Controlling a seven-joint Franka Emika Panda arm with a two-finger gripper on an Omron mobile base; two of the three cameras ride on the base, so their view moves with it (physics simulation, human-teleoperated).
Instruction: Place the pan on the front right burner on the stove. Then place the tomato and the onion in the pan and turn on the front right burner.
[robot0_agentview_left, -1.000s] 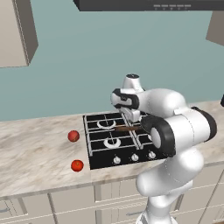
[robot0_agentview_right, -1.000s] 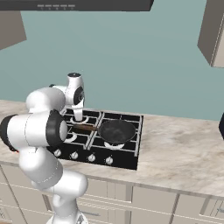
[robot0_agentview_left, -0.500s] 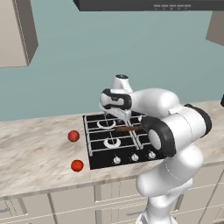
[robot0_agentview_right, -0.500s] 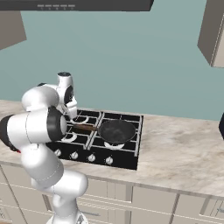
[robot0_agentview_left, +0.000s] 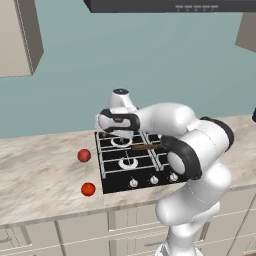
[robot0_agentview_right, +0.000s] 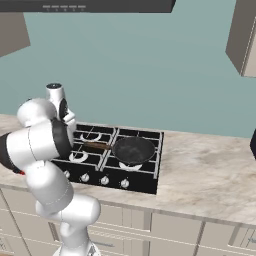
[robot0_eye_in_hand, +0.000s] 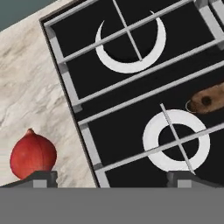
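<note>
The dark pan (robot0_agentview_right: 134, 150) rests on the right side of the black stove (robot0_agentview_right: 145, 182), over the front right burner, which it mostly hides. Its brown handle (robot0_agentview_right: 97, 146) points left, and the handle's tip (robot0_eye_in_hand: 208, 99) shows in the hand view. The dark red onion (robot0_agentview_left: 84, 155) (robot0_eye_in_hand: 33, 153) lies on the counter just left of the stove. Nearer the counter's front edge lies the brighter red tomato (robot0_agentview_left: 88, 189). My gripper (robot0_agentview_left: 120, 134) (robot0_eye_in_hand: 111, 179) hangs open and empty over the stove's left burners, near its left edge.
The two left burners (robot0_eye_in_hand: 130, 43) (robot0_eye_in_hand: 177, 140) are bare under their grates. Silver knobs (robot0_agentview_left: 154, 179) run along the stove's front. Marble counter (robot0_agentview_left: 40, 175) stretches left of the stove and also right of it (robot0_agentview_right: 210, 170). A range hood and wall cabinets hang above.
My arm has swung left, from above the pan's handle to above the left burners. The pan, onion and tomato have not moved.
</note>
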